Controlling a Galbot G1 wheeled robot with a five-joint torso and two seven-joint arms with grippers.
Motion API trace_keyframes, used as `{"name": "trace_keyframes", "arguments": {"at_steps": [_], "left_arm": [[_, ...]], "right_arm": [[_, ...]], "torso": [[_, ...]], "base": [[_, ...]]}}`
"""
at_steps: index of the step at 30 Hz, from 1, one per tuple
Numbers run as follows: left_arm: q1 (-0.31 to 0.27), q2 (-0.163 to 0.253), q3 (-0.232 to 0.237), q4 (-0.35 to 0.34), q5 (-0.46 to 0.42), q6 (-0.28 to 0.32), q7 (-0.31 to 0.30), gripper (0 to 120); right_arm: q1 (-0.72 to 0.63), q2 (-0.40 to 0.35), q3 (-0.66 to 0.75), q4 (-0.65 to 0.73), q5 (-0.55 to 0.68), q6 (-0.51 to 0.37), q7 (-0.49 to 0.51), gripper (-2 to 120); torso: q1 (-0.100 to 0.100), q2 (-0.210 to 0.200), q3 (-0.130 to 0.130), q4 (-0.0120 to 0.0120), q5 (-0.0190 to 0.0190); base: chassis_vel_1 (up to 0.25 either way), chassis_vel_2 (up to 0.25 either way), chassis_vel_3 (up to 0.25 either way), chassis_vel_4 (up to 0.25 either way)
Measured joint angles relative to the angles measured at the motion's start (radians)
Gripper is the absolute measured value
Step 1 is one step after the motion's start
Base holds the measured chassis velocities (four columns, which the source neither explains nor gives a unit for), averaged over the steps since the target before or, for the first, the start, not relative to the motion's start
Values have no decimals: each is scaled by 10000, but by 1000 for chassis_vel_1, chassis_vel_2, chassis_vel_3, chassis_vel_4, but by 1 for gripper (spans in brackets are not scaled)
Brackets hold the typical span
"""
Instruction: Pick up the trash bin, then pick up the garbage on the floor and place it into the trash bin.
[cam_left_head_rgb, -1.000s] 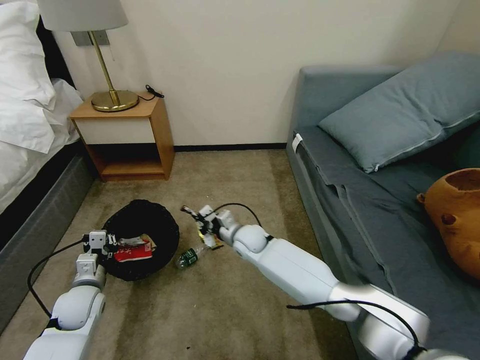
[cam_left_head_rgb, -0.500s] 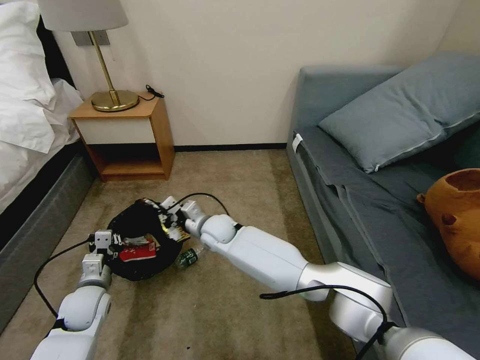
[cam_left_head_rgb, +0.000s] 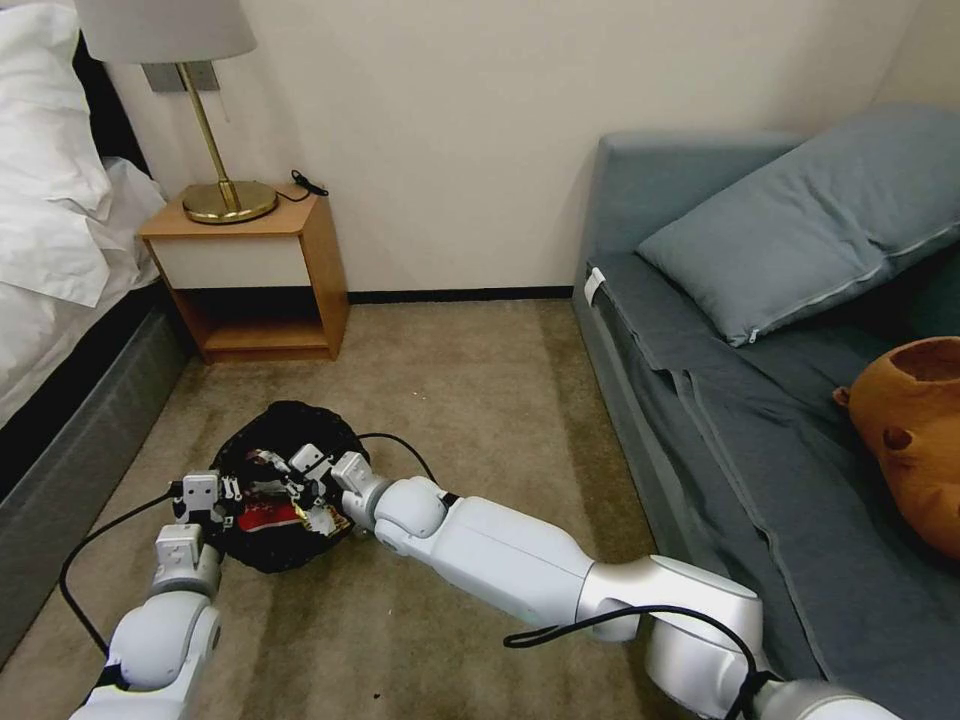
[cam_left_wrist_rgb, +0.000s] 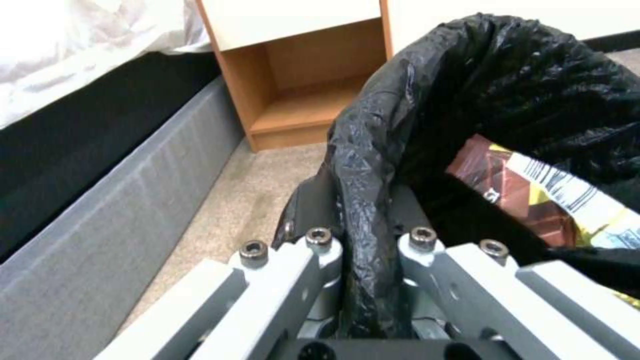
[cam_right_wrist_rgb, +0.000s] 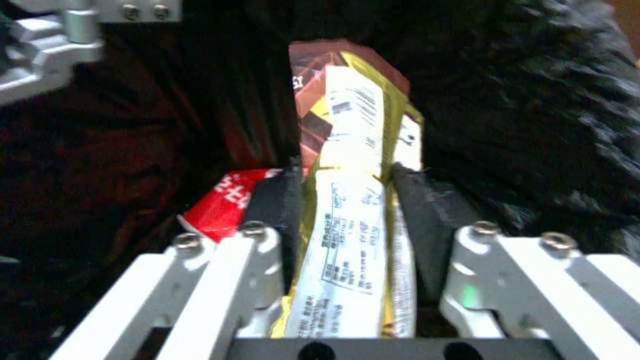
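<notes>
The round black trash bin (cam_left_head_rgb: 300, 430) with its glossy bag sits low over the carpet at the left. My left gripper (cam_left_head_rgb: 205, 492) is shut on its near rim; in the left wrist view the bag's rim (cam_left_wrist_rgb: 370, 210) is pinched between the fingers. My right gripper (cam_left_head_rgb: 300, 468) reaches into the bin's mouth. It is opening around one piece of garbage, a long gold-brown bar wrapper (cam_right_wrist_rgb: 350, 125), whose free end points down into the bag. A red-and-white snack packet (cam_left_head_rgb: 275, 517) lies inside the bin, just beside the right gripper's fingers (cam_right_wrist_rgb: 277, 195).
A wooden nightstand (cam_left_head_rgb: 255, 270) with a brass lamp (cam_left_head_rgb: 225, 195) stands against the back wall. The bed (cam_left_head_rgb: 60, 260) runs along the left. A grey-blue sofa (cam_left_head_rgb: 700, 400) with a pillow and a brown plush toy (cam_left_head_rgb: 910, 430) lies to the right. Open carpet (cam_left_head_rgb: 470, 380) lies between.
My right gripper has swung left with the bar wrapper, from the carpet beside the bin to inside the bin's mouth. The left gripper keeps its hold on the rim.
</notes>
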Motion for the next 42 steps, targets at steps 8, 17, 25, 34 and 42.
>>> {"name": "trace_keyframes", "arguments": {"at_steps": [8, 17, 25, 34, 42], "left_arm": [[54, -40, -234, 44, 35, -53, -17, 4], [-86, 172, -953, 400, -52, -146, -10, 4], [-400, 583, -1834, 767, -276, -123, 0, 4], [-354, 763, -2510, 802, -344, -93, 10, 4], [-23, 838, -2912, 636, -399, -90, 25, 4]], "right_arm": [[33, -6, 166, 6, -76, -31, 87, 58], [213, -10, 744, -221, -273, -161, 104, 93], [44, -12, 1337, -1041, -1457, -137, 76, 100], [-311, -11, 2228, -2324, -4665, 213, -809, 100], [-647, -10, 3173, -3715, -7635, 1320, -1629, 100]], "torso": [[0, 0, 0, 0, 1], [0, 0, 0, 0, 0], [0, 0, 1, -1, 0], [0, 0, 0, 0, 0], [0, 0, 0, 1, 1]], "base": [[0, 0, 0, 0], [0, 0, 0, 0], [0, 0, 0, 0], [0, 0, 0, 0], [0, 0, 0, 0]]}}
